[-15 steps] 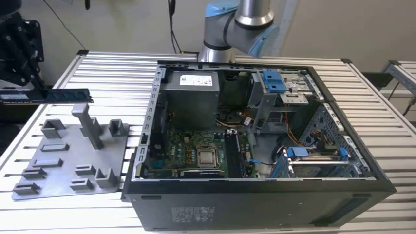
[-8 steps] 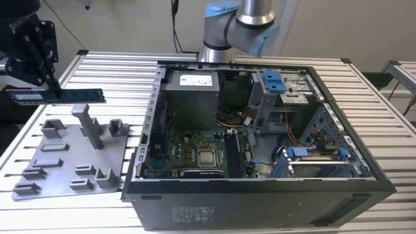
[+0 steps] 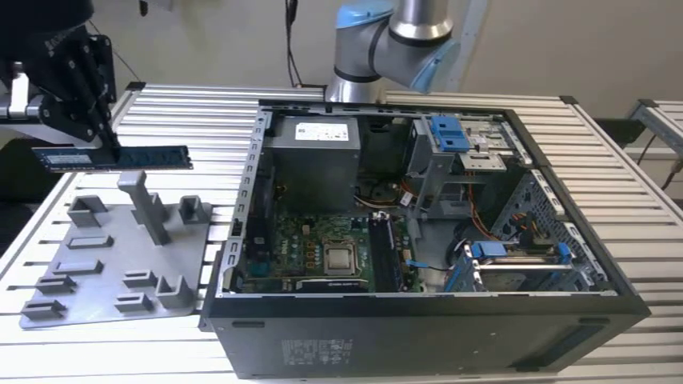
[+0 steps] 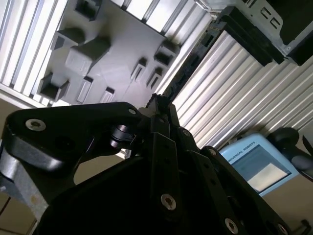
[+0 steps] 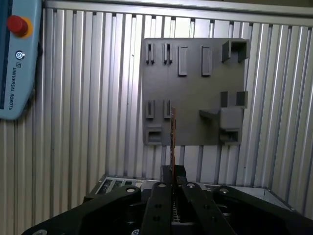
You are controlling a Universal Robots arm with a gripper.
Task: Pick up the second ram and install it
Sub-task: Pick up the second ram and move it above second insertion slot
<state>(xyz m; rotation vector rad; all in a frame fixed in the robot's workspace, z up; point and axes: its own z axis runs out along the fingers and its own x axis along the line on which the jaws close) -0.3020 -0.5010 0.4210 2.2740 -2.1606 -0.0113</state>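
Note:
The second ram (image 3: 112, 157), a long dark board with a pale label at one end, hangs level in the air above the grey holder tray (image 3: 107, 272) on the exterior view's left. My gripper (image 3: 105, 142) is shut on its upper edge, near the middle. In the first wrist view the ram (image 5: 172, 139) shows edge-on as a thin strip rising from between my fingers (image 5: 161, 188), with the tray (image 5: 193, 73) beyond it. The second wrist view has my gripper (image 4: 159, 104) closed over the tray (image 4: 115, 58).
An open computer case (image 3: 629, 300) stands on the exterior view's right, with the motherboard (image 3: 320, 248) and its memory slots (image 3: 385, 252) on the floor. A power supply (image 3: 312, 156), blue-latched drive cages (image 3: 449, 132) and cables crowd the inside. A teach pendant (image 5: 14, 58) lies on the slatted table (image 3: 192, 100).

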